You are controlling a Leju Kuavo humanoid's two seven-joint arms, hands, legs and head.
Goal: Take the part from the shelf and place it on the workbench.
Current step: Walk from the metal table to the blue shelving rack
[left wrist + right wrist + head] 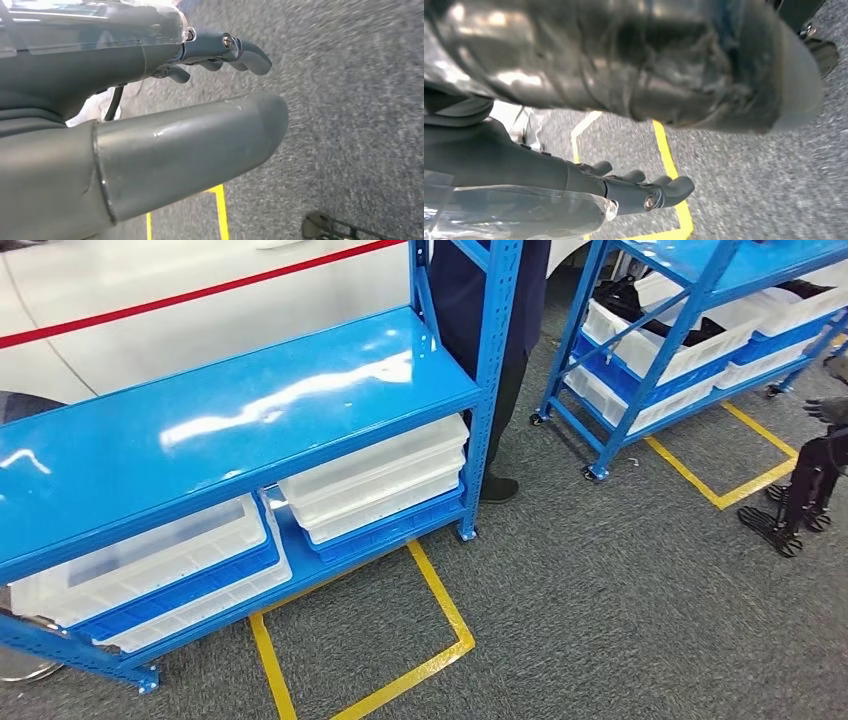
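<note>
My right hand hangs empty above grey carpet; its dark, glossy, crinkled thumb [649, 60] in clear wrapping is in plain view. The dark fingers [639, 192] reach out beneath the thumb with floor showing between. My left hand [190, 150] hangs over the carpet with nothing in it, its thick thumb apart from the fingers [240, 50]. In the head view a blue shelf [690, 330] at the right carries white bins with dark parts inside.
A wide blue rack [230, 420] with a bare glossy top stands close at the left, white bins [380, 480] under it. A person's dark legs [500, 390] stand behind its post. Yellow floor tape [440, 610] marks bays. A black legged robot stands at the right edge.
</note>
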